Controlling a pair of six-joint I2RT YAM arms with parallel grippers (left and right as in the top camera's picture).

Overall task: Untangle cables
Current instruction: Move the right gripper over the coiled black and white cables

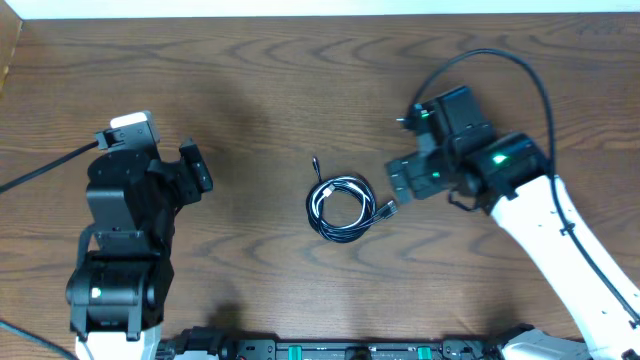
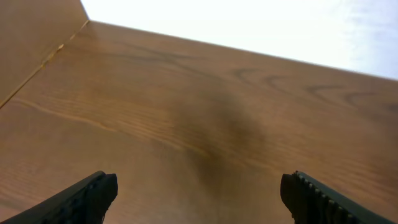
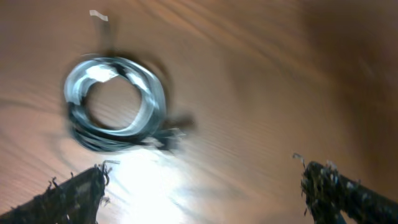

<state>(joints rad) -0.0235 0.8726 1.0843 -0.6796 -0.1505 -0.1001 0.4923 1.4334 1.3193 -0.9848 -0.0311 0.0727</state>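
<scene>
The cables (image 1: 341,207) lie in one coiled bundle of black and light grey cord at the middle of the wooden table, with plug ends sticking out at its upper left and right. The bundle also shows blurred in the right wrist view (image 3: 116,104), ahead and left of the jaws. My right gripper (image 1: 402,179) is open and empty just right of the coil; its fingers (image 3: 202,190) frame bare wood. My left gripper (image 1: 195,168) is open and empty at the table's left, far from the cables, over bare wood (image 2: 199,196).
The table's far edge (image 1: 320,14) runs along the top. A thick black lead (image 1: 500,60) loops from the right arm. A black rail (image 1: 340,350) lies along the front edge between the arm bases.
</scene>
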